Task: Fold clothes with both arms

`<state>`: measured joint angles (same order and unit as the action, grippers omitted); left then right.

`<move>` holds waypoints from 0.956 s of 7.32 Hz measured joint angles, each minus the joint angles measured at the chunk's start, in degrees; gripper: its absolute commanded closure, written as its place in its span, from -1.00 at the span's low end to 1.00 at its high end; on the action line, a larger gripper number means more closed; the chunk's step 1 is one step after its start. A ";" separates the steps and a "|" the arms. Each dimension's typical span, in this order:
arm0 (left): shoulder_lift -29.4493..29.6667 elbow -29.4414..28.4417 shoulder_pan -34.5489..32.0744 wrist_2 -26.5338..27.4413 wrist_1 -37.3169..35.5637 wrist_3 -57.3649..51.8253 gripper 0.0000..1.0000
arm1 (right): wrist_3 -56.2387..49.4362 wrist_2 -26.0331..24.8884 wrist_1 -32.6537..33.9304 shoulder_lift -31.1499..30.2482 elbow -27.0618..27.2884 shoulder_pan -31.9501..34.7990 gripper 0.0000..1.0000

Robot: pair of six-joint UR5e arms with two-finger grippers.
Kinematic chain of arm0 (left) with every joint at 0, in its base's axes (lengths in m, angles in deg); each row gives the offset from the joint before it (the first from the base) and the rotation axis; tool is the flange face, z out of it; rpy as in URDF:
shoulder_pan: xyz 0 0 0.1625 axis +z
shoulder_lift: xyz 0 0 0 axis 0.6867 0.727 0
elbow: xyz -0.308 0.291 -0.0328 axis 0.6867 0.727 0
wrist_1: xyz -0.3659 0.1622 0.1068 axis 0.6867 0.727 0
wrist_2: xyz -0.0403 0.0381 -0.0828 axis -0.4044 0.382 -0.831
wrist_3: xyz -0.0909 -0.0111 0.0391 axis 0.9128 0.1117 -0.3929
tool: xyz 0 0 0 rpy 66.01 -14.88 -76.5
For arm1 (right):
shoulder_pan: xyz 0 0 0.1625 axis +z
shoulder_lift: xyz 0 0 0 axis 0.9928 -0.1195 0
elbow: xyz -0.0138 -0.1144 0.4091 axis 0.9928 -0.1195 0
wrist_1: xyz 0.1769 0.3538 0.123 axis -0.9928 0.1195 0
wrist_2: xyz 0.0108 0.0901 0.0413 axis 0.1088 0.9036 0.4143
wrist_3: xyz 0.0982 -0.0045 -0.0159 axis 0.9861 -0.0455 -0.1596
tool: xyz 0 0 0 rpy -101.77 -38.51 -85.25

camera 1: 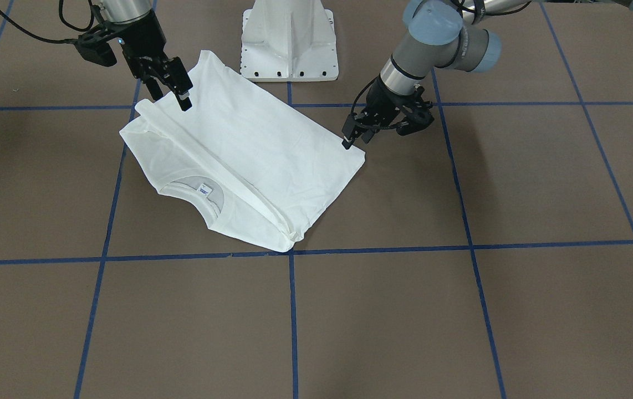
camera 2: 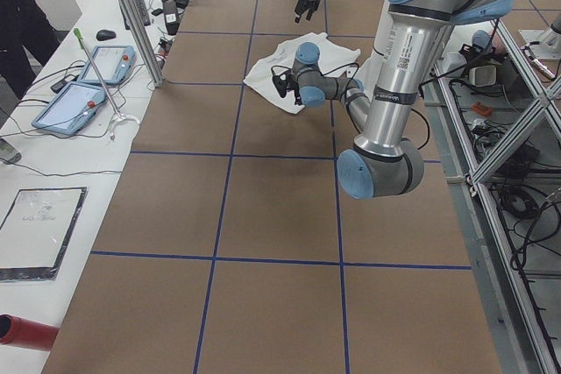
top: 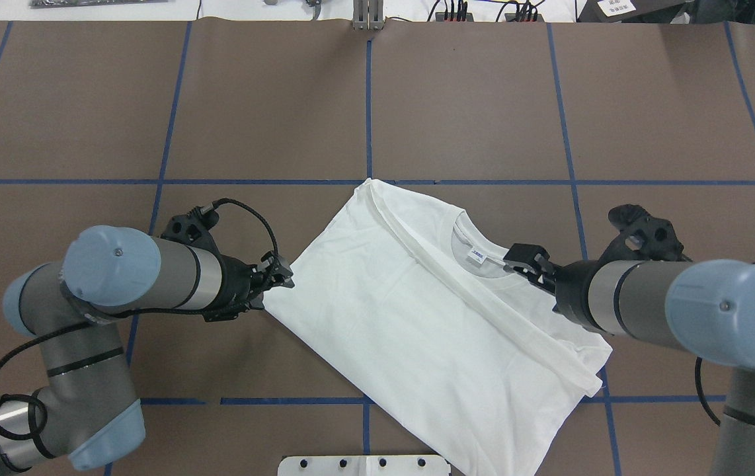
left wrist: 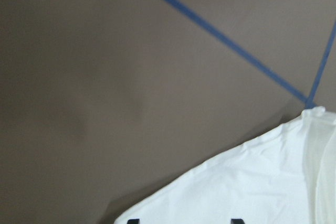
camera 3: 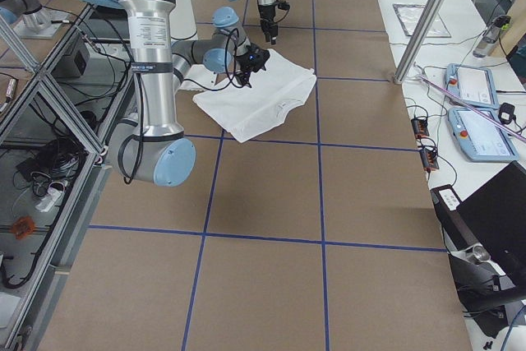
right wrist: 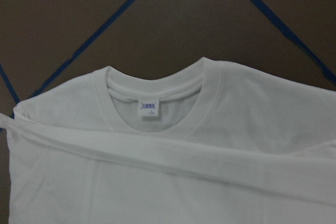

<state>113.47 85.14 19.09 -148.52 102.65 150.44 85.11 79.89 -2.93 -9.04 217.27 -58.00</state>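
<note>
The white T-shirt lies flat and partly folded on the brown table, plain side up, with a sleeve laid as a diagonal band across it. Its ribbed collar and neck label show; the label also shows in the right wrist view. No printed text is visible except on the label. My left gripper is open and low at the shirt's hem corner; in the left wrist view the cloth edge lies between its fingertips. My right gripper hangs open just above the shoulder side near the collar, holding nothing.
The white plastic stand base sits at the robot's edge of the table, just beside the shirt. Blue tape lines grid the table. A side bench with tablets and a standing person lie beyond the far edge.
</note>
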 measured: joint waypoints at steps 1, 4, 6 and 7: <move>0.23 -0.67 1.70 1.26 -0.04 0.91 -0.35 | -2.33 0.16 -0.07 1.40 -2.65 2.69 -1.00; 0.44 -2.91 2.84 3.27 -0.06 1.19 -0.26 | -3.97 0.30 -0.26 2.39 -5.36 4.58 -1.00; 0.46 -3.67 2.81 4.54 -0.29 0.91 -0.08 | -4.04 0.28 -0.27 2.47 -5.55 4.64 -1.00; 0.46 -3.84 2.78 5.00 -0.61 0.94 0.24 | -4.04 0.28 -0.27 2.47 -5.67 4.66 -1.00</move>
<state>113.93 81.29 21.86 -143.52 102.04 151.38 81.07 80.16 -3.20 -6.57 211.60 -53.34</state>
